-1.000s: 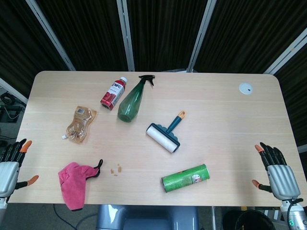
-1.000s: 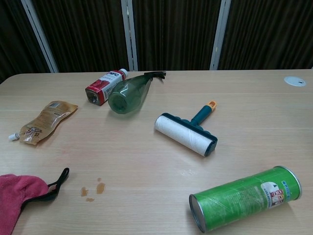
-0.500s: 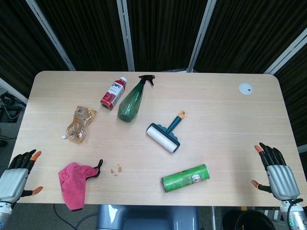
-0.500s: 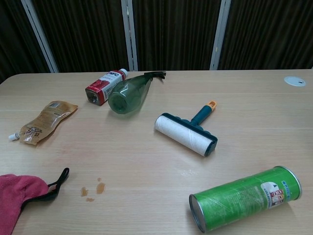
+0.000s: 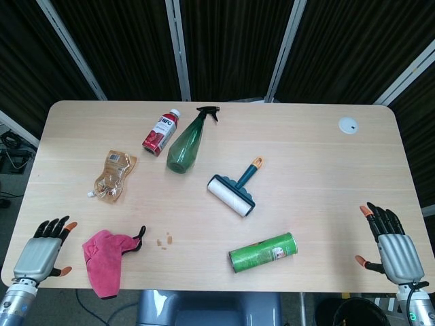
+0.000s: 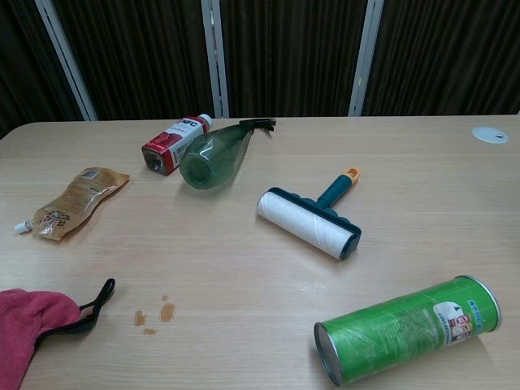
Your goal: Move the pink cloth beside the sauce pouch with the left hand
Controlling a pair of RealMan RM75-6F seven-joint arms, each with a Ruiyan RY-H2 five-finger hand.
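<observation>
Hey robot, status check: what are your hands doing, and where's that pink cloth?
Both hands open: left hand, right hand. Pink cloth untouched at table edge. Path to sauce pouch unobstructed.

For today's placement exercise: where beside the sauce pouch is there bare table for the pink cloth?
Bare wood lies between the amber sauce pouch and crumpled pink cloth, and left of the pouch. Behind-right, the red drink bottle and green spray bottle crowd it.

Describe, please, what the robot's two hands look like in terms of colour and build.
Both the left hand and the right hand have silver-grey metallic palms, black fingers and orange fingertips. A silver cylindrical wrist shows below the left hand; a thin cable runs by the right wrist.
</observation>
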